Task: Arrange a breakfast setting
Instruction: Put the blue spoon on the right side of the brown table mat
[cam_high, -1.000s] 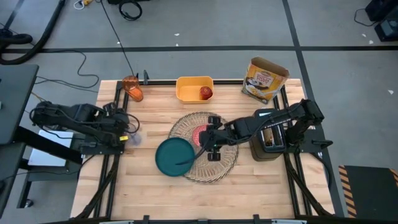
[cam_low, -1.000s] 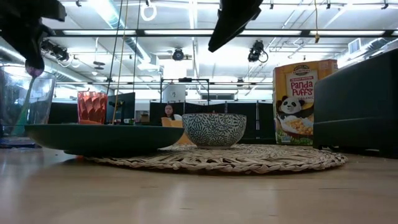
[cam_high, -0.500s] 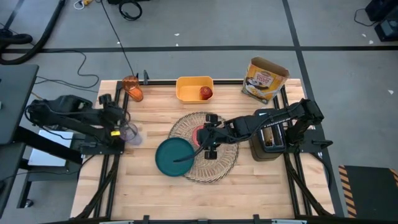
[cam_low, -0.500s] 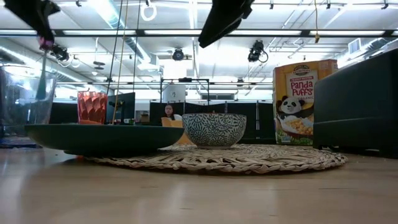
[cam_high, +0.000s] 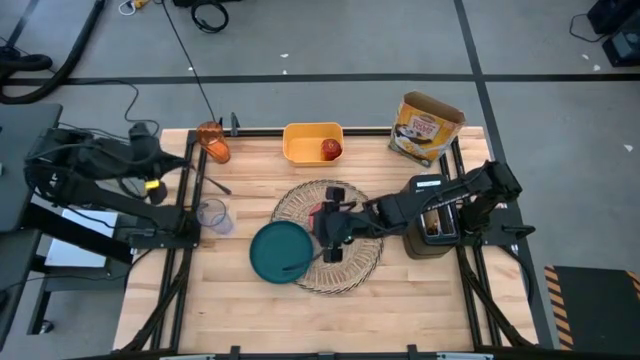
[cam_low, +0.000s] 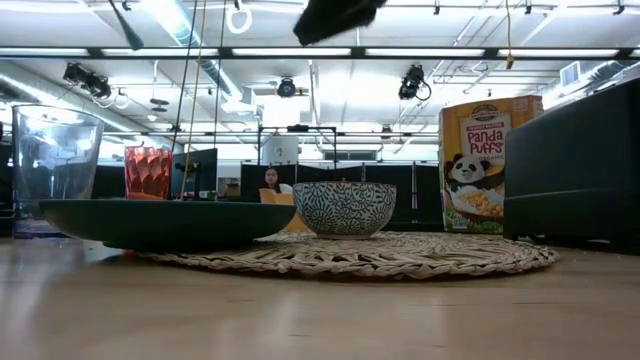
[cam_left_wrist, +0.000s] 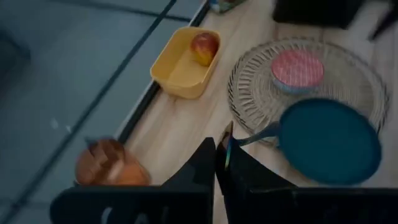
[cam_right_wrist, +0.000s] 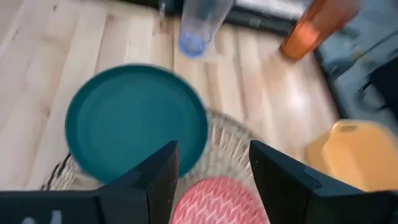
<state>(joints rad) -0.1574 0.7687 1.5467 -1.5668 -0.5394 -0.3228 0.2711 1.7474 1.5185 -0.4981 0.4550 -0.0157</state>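
The straw placemat (cam_high: 345, 262) lies mid-table. The pink bowl (cam_high: 320, 213) stands on it, and the teal plate (cam_high: 278, 252) rests on its near left edge. The red apple (cam_high: 330, 149) lies in the yellow tub (cam_high: 305, 140). The orange cup (cam_high: 212, 143) stands at the far left. A tan slice (cam_high: 432, 228) shows in the toaster's slot. My left gripper (cam_high: 197, 168), raised over the table's left side, is shut on the small blue utensil (cam_high: 216, 184). My right gripper (cam_high: 330, 238) hangs open and empty above the bowl and plate (cam_right_wrist: 134, 127). My left gripper pinches the thin utensil between its two shut fingers (cam_left_wrist: 227, 144) at one end. The rest of the utensil (cam_left_wrist: 258, 132) sticks out beyond the fingertips, slanting down toward the table, lifted clear of everything.
A clear glass (cam_high: 212, 215) stands at the left edge, below the left gripper. A black toaster (cam_high: 428, 240) stands right of the placemat, and a cereal box (cam_high: 428, 125) at the far right. Bare wood lies along the near edge.
My left gripper has risen and drawn back toward the table's far left, lifting the utensil out of the clear glass, which stays where it was. My right gripper has risen a little and shifted toward the left side over the placemat.
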